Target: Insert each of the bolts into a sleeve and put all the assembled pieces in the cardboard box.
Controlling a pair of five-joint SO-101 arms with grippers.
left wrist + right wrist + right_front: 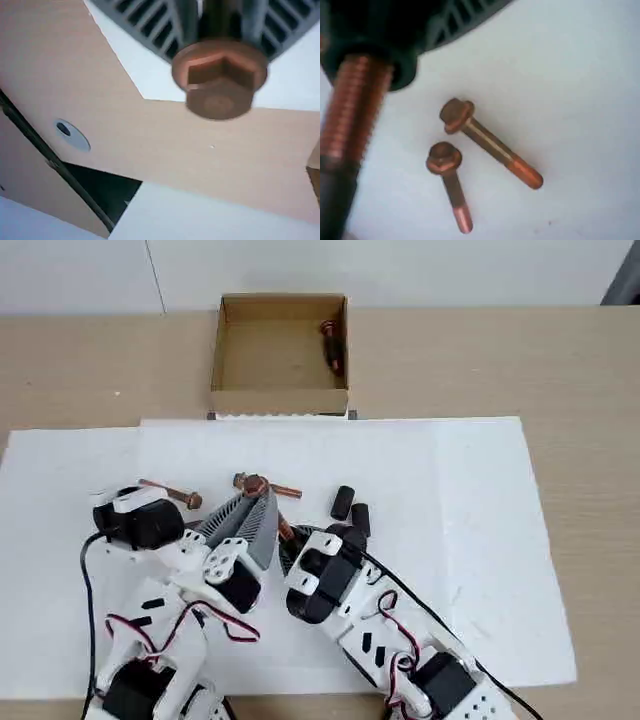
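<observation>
- Pinching a flanged bolt in the left gripper, with the ribbed grey fingers set close on the shaft just behind the hexagonal head, and with that head sticking out past the fingertips.
- Hovering with this gripper low over the white paper, well short of the cardboard box.
- Gripping a dark sleeve in the right gripper, closed down on it, with the left gripper's bolt entering it, bare thread showing along the middle.
- Sitting just beside the left gripper's grey fingers with the right gripper's tip.
- Finding one black sleeve and a second sleeve lying on the paper, just beside each other and just beside the right gripper.
- Finding one loose bolt and another loose bolt lying flat on the paper, near each other but apart, heads closest together.
- Finding the cardboard box on the wooden table just past the paper's far edge, with one assembled piece lying inside along the wall on the right arm's side.
</observation>
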